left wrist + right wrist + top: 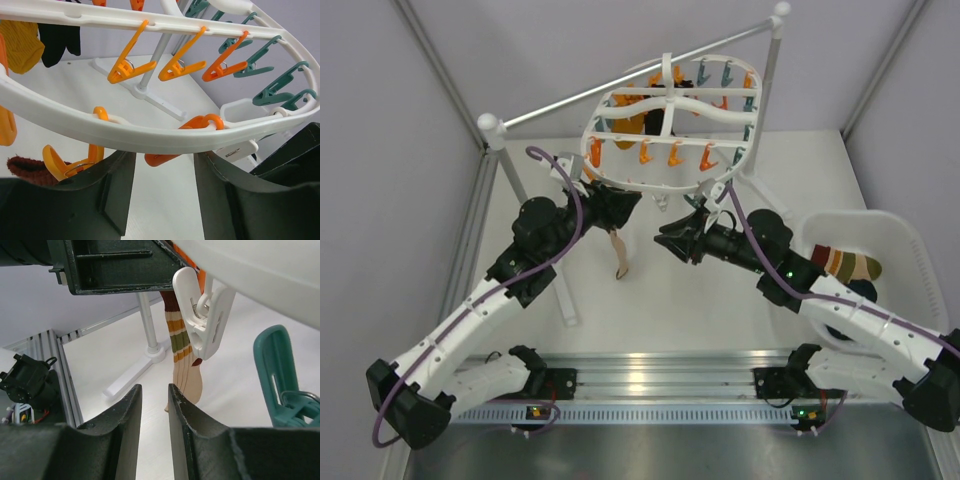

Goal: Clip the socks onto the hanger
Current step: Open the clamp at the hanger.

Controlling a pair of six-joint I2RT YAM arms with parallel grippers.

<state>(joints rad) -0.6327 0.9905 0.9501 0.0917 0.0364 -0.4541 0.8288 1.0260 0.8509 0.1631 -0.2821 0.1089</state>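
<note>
A striped sock (pixel 181 345) hangs, apparently pegged, from the near rim of the white peg hanger (pixel 150 137) beside the left jaws, spread around an orange peg (pixel 167 159); the right jaws, narrowly parted and empty, probably must next fetch another sock from the basket (pixel 905 245).

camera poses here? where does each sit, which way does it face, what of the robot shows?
Top external: above and behind the bases, looking down on the table; both arms, left tool and right tool at the near rim of the hanger.
Left wrist: just beneath that rim, facing across the orange pegs; own spread fingers at bottom.
Right wrist: low, facing a white clip and the hanging striped sock; own fingers narrowly apart.
Shared: top external and right wrist both show the striped sock.
</note>
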